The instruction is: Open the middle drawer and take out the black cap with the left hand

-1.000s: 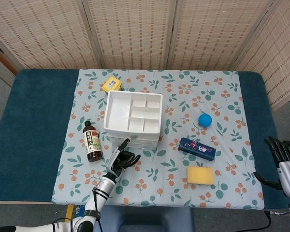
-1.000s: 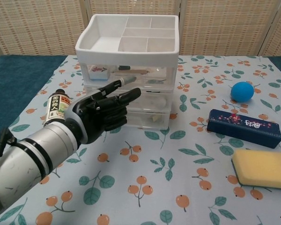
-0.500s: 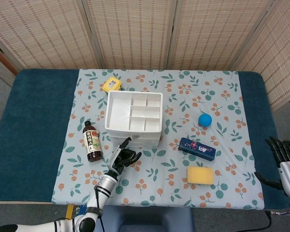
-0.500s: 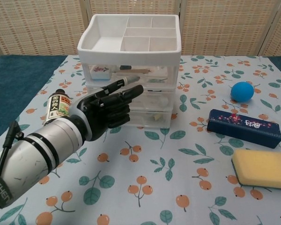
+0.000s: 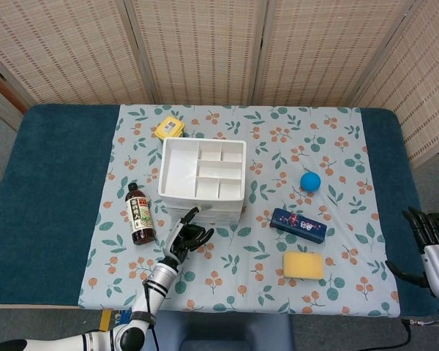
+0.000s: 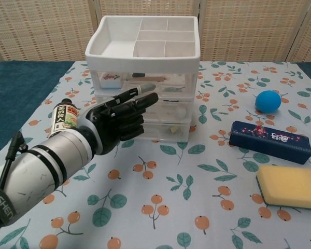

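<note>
A white drawer unit (image 6: 143, 67) (image 5: 202, 179) stands on the flowered cloth, its see-through drawers all closed. The middle drawer (image 6: 168, 108) shows pale contents; I cannot pick out a black cap inside. My left hand (image 6: 118, 122) (image 5: 184, 237) hovers just in front of the drawer fronts, two fingers stretched toward the top drawer's middle part and the others curled in, holding nothing. Whether the fingertips touch the drawer is unclear. My right hand (image 5: 427, 245) rests at the table's right edge, fingers spread and empty.
A dark sauce bottle (image 6: 64, 119) (image 5: 138, 214) lies just left of my left hand. Right of the unit lie a blue ball (image 6: 268, 101), a dark blue box (image 6: 272, 141) and a yellow sponge (image 6: 290, 185). A yellow container (image 5: 169, 127) sits behind the unit.
My left hand has crept slightly forward toward the drawer fronts. The drawer unit shifted a little in the first half second. The right hand has not moved.
</note>
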